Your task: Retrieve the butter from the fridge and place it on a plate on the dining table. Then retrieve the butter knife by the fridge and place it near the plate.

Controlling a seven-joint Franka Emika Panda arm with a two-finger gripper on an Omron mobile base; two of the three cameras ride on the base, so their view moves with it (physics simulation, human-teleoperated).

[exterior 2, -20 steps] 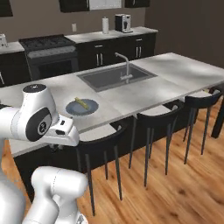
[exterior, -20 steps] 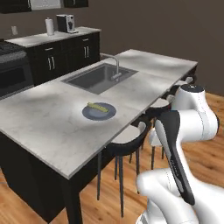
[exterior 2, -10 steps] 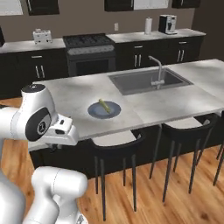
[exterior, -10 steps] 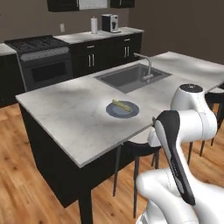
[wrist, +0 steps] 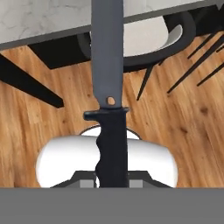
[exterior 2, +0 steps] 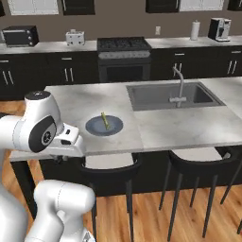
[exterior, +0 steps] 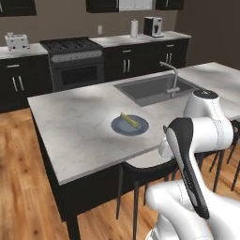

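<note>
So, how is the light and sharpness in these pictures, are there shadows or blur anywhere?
Left base view: soft, even light, with faint grey shadow patches on the dining table. Right base view: the plate and the butter are clear, with no glare. Hand view: the butter knife is close and large, slightly soft-edged, held by the gripper.

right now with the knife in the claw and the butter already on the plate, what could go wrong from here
1. The claw grips the butter knife by the handle end, so the long blade sticks far out and could strike the dining table edge or a stool on the way up.
2. The butter lies on the plate; setting the knife down too close could nudge either one.
3. The plate sits near the table's front edge, so a push could slide it off.
</note>
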